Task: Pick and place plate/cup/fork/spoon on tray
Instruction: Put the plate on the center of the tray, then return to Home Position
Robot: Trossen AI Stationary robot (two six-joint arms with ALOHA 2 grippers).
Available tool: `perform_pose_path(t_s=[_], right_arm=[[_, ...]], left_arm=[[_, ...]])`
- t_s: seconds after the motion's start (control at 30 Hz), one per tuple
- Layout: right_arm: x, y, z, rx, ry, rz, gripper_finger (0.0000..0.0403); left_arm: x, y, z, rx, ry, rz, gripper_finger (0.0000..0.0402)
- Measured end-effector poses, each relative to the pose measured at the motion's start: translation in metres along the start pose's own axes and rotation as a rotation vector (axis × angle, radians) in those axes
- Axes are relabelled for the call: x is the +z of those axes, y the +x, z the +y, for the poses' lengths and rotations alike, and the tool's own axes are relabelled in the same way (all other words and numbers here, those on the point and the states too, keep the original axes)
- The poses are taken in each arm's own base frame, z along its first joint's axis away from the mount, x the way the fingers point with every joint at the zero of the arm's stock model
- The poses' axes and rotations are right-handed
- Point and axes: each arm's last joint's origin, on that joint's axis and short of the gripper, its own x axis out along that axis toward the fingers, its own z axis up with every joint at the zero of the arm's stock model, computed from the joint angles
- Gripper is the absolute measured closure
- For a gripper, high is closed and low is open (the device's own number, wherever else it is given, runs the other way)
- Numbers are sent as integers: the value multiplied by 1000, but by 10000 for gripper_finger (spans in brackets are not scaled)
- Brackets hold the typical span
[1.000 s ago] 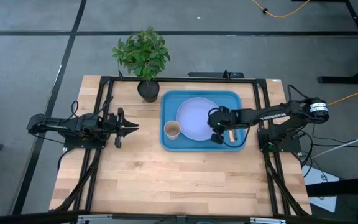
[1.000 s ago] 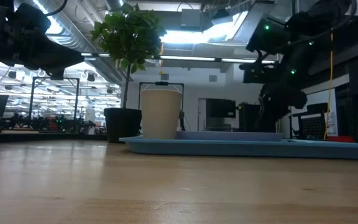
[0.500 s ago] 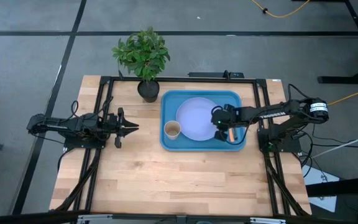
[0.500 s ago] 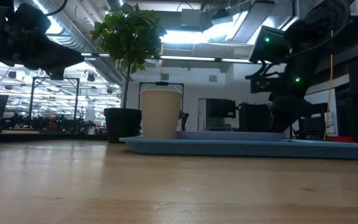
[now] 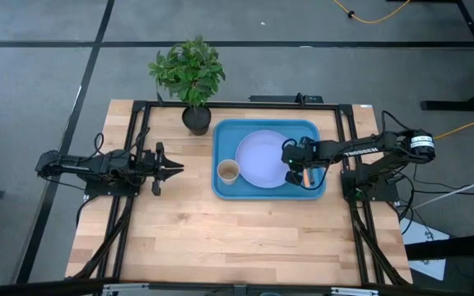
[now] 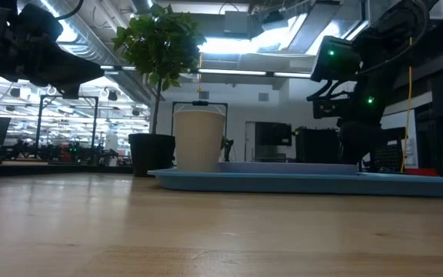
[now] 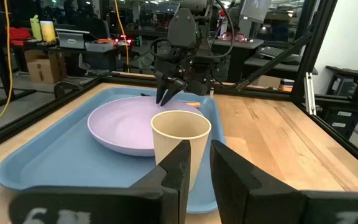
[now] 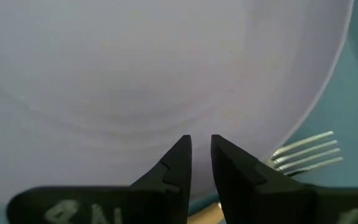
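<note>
Right gripper (image 5: pixel 294 171) fingers nearly together, nothing between them, at the plate (image 5: pixel 262 159) edge at right of centre. Fork (image 8: pixel 306 152) just beside the plate. Cup (image 5: pixel 229 171) left on tray (image 5: pixel 220 191). Plant (image 5: pixel 189 76) at upper left. Left gripper (image 5: pixel 174 168) waits mid-left, narrow gap, empty.
</note>
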Motion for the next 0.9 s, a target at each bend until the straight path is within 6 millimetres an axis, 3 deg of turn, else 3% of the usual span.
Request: perform_pose_path(t_s=[0.23, 0.47, 0.67, 0.77, 0.9], right_arm=[[0, -6, -3, -37, 24, -27, 336], [4, -25, -8, -17, 52, -139, 336], [9, -44, -10, 107, 71, -262, 336], [8, -47, -9, 224, 178, -244, 336], [15, -51, -1, 334, 110, -314, 336]], left_arm=[[0, 0, 0, 0, 0, 0, 347], [0, 0, 0, 0, 0, 0, 347], [0, 0, 0, 0, 0, 0, 347], [0, 0, 0, 0, 0, 0, 347], [0, 0, 0, 0, 0, 0, 347]])
